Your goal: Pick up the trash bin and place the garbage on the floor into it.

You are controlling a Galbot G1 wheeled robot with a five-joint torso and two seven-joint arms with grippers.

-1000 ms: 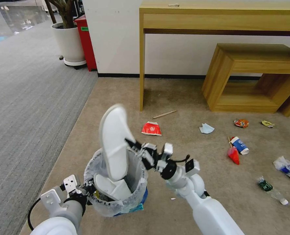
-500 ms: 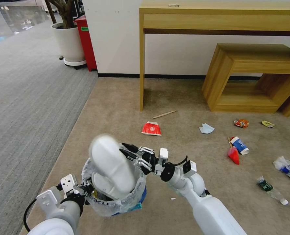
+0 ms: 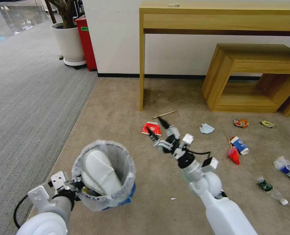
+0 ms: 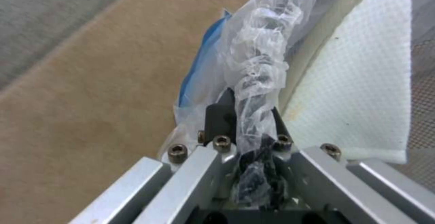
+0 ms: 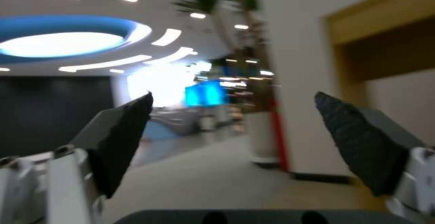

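The left gripper [image 3: 73, 186] has its jaws clamped on the bag-wrapped rim of the trash bin [image 3: 103, 176], holding it up off the floor [image 3: 119, 107] near the tan carpet's left edge, where it meets the grey striped carpet [image 3: 27, 98]. White slippers [image 3: 99, 171] are already inside, one standing on end against the liner. The right gripper [image 3: 156, 129] hangs in the air beside the bin, jaws spread wide and holding nothing, high off the floor in front of a flattened red cup [image 3: 151, 128].

The step in hand looks like going for the next piece of litter. Much remains on the floor: a wooden stick [image 3: 164, 114] close to the desk leg [image 3: 141, 65], a pale wrapper [image 3: 206, 128], a crushed can [image 3: 241, 123], a yellow wrapper [image 3: 267, 123], a blue-and-white cup [image 3: 240, 145] beside a red scrap [image 3: 233, 155], a clear bottle [image 3: 271, 191] and a crumpled bag [image 3: 288, 168] toward the right edge. The red cup is nearest; its flat body lies low against the pile.
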